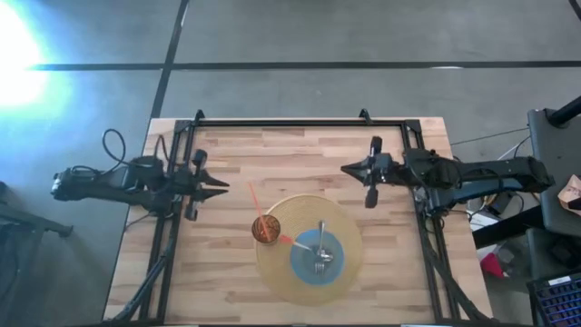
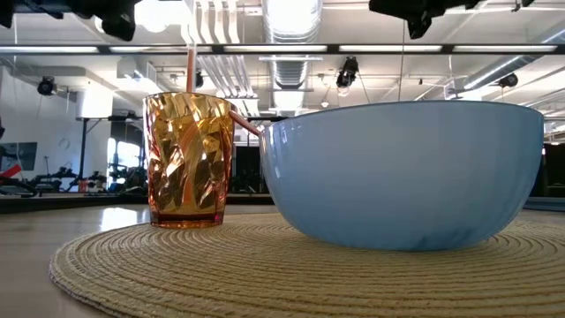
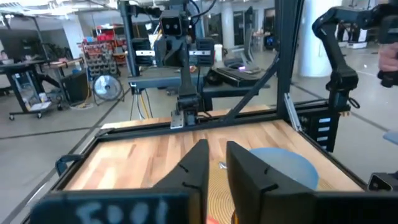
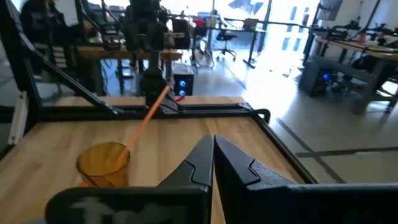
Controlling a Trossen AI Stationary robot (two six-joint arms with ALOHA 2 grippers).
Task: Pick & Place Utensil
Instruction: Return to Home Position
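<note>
Left gripper (image 1: 225,190), empty, hovers over the left part of the wooden table (image 1: 272,150), its fingers (image 3: 198,163) parted by a narrow gap and pointing toward the table's middle. Right gripper (image 1: 345,168), also empty, hovers over the right part and points back at it; in the right wrist view its fingers (image 4: 200,160) meet at the tips. The two grippers are well apart, and both stand clear of the utensils. Between and in front of them lies the round brown mat (image 1: 313,211), near the table's front edge. On the mat's left edge stands the orange cup (image 1: 264,229), upright, with the orange drinking straw (image 1: 257,204) leaning out of it toward the table's back left. Just beside the cup, to its right, sits the blue bowl (image 1: 334,265). The orange spoon (image 1: 289,242) rests in the bowl with its handle over the rim on the cup's side. The silver fork (image 1: 320,247) lies in the bowl to the spoon's right, its handle pointing toward the table's back. In the low view, cup (image 2: 188,159) and bowl (image 2: 406,172) stand side by side on the mat (image 2: 265,274), close but apart.
</note>
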